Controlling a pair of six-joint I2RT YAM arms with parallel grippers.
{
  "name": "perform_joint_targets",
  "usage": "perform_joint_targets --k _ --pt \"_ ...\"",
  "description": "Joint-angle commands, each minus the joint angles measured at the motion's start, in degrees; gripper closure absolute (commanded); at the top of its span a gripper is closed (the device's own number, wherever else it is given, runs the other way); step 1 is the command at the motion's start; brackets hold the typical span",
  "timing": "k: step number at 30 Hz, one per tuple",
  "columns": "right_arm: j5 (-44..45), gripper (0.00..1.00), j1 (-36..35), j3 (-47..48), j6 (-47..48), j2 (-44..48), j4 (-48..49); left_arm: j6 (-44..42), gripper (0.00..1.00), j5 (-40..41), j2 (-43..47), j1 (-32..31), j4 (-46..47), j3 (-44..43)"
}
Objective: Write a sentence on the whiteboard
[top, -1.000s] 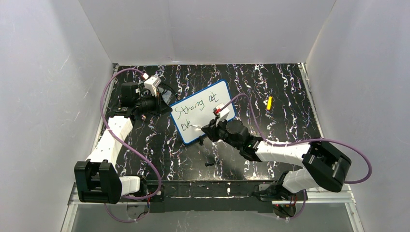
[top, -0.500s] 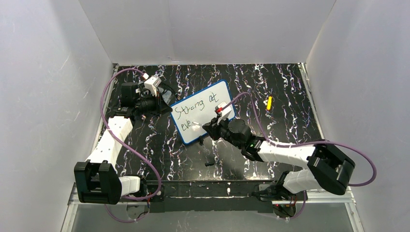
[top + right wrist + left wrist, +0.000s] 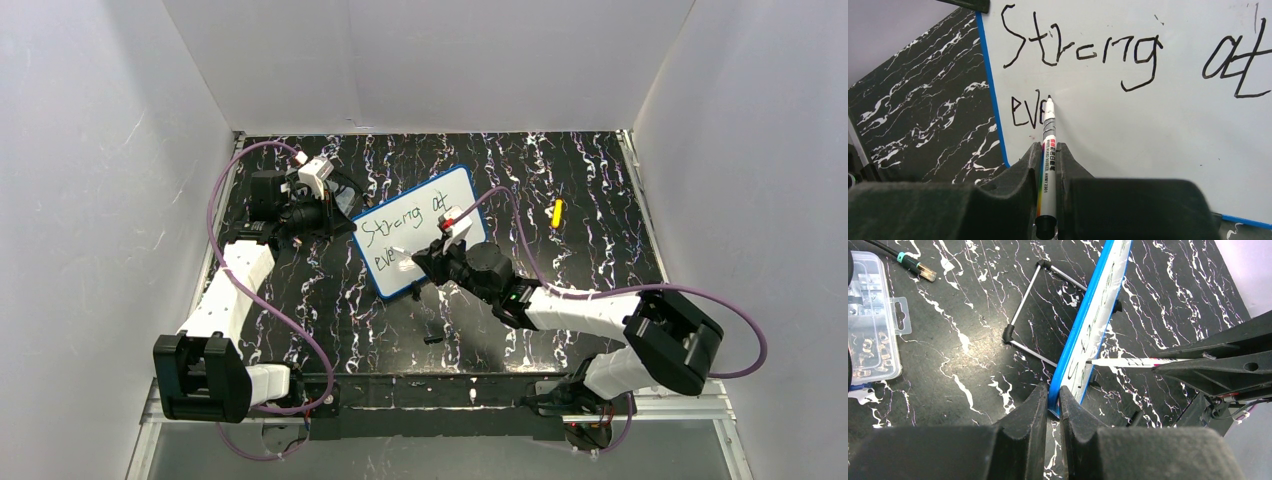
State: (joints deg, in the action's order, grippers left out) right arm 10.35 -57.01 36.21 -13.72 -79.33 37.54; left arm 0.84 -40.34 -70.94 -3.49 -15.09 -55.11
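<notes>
- The whiteboard (image 3: 420, 228) stands a little left of the middle of the black marbled surface (image 3: 590, 250) and is turned at an angle. The left wrist view shows it edge-on, with a wire stand (image 3: 1023, 325) behind it.
- The left end effector (image 3: 1053, 394) is closed on the blue rim, at the corner of the board above the letter "S".
- The right end effector (image 3: 1048, 149) is clamped around a white board marker (image 3: 1049, 125), whose tip touches the board.
- The sentence (image 3: 1083, 52) reads "Strong at" in the upper line and "eve" in the lower line. The marker tip is just right of the last "e", near its top.
- A small yellow object (image 3: 557, 212) lies on the surface well apart from the board, to its right.
- A clear plastic box (image 3: 870, 325) with small parts lies to the left of the stand in the left wrist view.
</notes>
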Motion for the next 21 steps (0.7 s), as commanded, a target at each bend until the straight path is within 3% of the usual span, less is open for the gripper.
perform_joint_targets --k 1,12,21 --pt "0.9 0.99 0.1 1.7 0.5 -0.5 2.5 -0.6 1.0 -0.7 1.9 -0.1 -0.8 -0.2" --pt "5.2 0.99 0.1 -1.3 -0.4 2.1 0.5 -0.6 1.0 -0.6 2.1 -0.1 -0.8 -0.1" --pt "2.8 0.99 0.1 -3.1 -1.6 2.1 -2.9 -0.6 1.0 -0.7 2.2 -0.2 -0.8 0.0"
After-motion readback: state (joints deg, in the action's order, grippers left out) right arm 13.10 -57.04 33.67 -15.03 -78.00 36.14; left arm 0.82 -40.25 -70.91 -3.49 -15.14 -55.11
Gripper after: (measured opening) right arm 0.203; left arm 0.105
